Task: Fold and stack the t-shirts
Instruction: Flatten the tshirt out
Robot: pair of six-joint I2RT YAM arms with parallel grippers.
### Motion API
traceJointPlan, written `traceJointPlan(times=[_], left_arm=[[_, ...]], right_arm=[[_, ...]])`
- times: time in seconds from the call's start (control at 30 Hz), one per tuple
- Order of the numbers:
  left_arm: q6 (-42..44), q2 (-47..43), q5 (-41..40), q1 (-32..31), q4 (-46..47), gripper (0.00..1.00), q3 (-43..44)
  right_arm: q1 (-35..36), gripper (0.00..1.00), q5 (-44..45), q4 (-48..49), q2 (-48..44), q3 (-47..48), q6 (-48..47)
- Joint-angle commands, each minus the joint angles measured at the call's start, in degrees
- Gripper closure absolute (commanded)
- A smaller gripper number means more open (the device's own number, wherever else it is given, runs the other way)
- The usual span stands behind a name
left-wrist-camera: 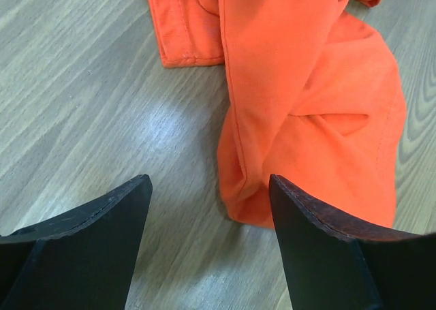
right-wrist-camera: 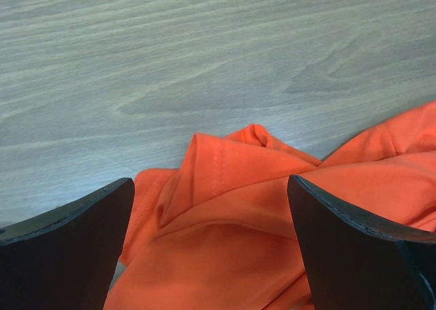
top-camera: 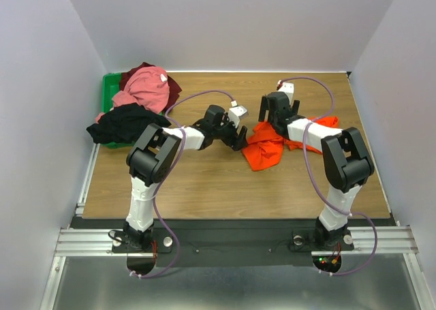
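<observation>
worrying first about the left gripper [left-wrist-camera: 210, 187]: its jaws stand apart, empty, with the rumpled end of the orange t-shirt [left-wrist-camera: 306, 119] just ahead and toward one finger, so closing here could pinch several layers or scrape the table [left-wrist-camera: 88, 105]. my right gripper [right-wrist-camera: 210, 187], also wide and empty, hovers over a bunched fold at the shirt's far edge. beyond, pink, maroon and black shirts [top-camera: 146, 88] heap over the green bin [top-camera: 107, 92].
</observation>
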Motion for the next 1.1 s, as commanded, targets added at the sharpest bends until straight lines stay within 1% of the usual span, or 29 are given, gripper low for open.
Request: traceJointPlan(times=[0.0, 0.17, 0.27, 0.3, 0.37, 0.4, 0.47, 0.5, 0.53, 0.57, 0.6, 0.67, 0.7, 0.73, 0.8, 0.83, 0.87, 0.9, 0.93, 0.97, 1.0, 1.07], left_arm=[[1.2, -2.2, 2.6, -0.5, 0.9, 0.18, 0.1], [1.5, -1.2, 2.2, -0.7, -0.1, 0.2, 1.0], [1.9, -0.1, 3.5, -0.7, -0.9, 0.29, 2.2], [1.9, 0.2, 3.6, -0.7, -1.1, 0.39, 2.4], [2.2, 0.2, 3.7, -0.8, -1.3, 0.49, 2.6], [2.3, 0.1, 3.8, -0.8, -1.3, 0.58, 2.6], [2.3, 0.0, 3.7, -0.8, -1.3, 0.69, 2.7], [2.3, -0.2, 3.6, -0.8, -1.3, 0.8, 2.6], [2.1, -0.5, 3.3, -0.8, -1.3, 0.87, 2.5], [1.7, -0.9, 1.9, -0.8, -1.3, 0.97, 2.5], [0.9, -1.9, 0.8, -0.8, -1.2, 1.0, 2.0], [0.0, -4.0, -2.9, -0.8, -1.1, 1.0, 1.4], [-0.5, -5.4, -4.2, -0.8, -1.1, 1.0, 0.8], [-1.3, -8.4, -5.8, -0.8, -1.0, 1.0, -0.6], [-2.1, -12.0, -11.2, -0.8, -0.6, 1.0, -2.3], [-2.9, -15.8, -15.7, -0.8, -0.5, 1.0, -4.0], [-3.2, -17.7, -18.0, -0.8, -0.5, 1.0, -4.9], [-3.5, -19.6, -20.2, -0.8, -0.4, 1.0, -5.7], [-3.9, -23.2, -22.9, -0.9, -0.2, 1.0, -7.5], [-3.9, -25.0, -27.6, -0.9, 0.2, 1.0, -8.4], [-5.5, -26.7, -29.8, -0.9, 0.3, 1.0, -9.3], [-6.0, -31.7, -36.9, -1.3, 0.6, 1.0, -11.8]], right_arm=[[-1.9, 0.0, -0.8, 0.8, 0.2, 2.3, 1.6], [-3.4, 0.0, -2.7, 0.7, 1.9, 2.6, 2.4], [-4.3, 0.0, -3.1, 0.1, 4.0, 3.9, 2.8], [-4.8, 0.0, -3.3, -0.1, 4.4, 4.2, 2.9], [-5.1, 0.0, -3.3, -0.3, 5.1, 4.6, 3.2], [-5.6, 0.0, -3.7, -0.4, 5.8, 4.8, 3.3], [-6.2, 0.0, -4.1, -0.6, 6.5, 5.2, 3.6], [-6.5, 0.0, -4.3, -0.8, 6.9, 5.4, 4.0], [-7.2, 0.0, -4.9, -0.9, 7.5, 5.4, 4.2], [-7.7, 0.0, -5.3, -1.0, 8.0, 5.7, 4.4], [-8.4, 0.0, -6.0, -1.0, 8.3, 5.8, 5.0], [-9.2, 0.0, -7.3, -1.2, 9.4, 5.9, 5.5], [-9.5, 0.03, -8.1, -1.3, 9.6, 6.1, 5.8], [-10.0, 0.13, -9.7, -1.3, 10.2, 6.2, 5.8], [-10.2, 0.29, -11.1, -1.5, 10.6, 6.7, 5.9], [-10.3, 0.52, -12.1, -1.7, 10.6, 6.8, 5.8], [-10.3, 0.64, -12.4, -1.7, 10.3, 6.9, 5.7], [-10.3, 0.74, -12.6, -1.8, 9.9, 6.9, 5.7], [-10.3, 0.88, -12.9, -2.0, 9.2, 6.3, 5.7], [-10.3, 0.94, -12.9, -2.0, 6.8, 5.9, 5.8], [-10.4, 1.0, -12.7, -2.0, 5.3, 5.1, 6.0], [-10.3, 1.0, -12.5, -2.1, 1.2, 2.1, 6.2]])
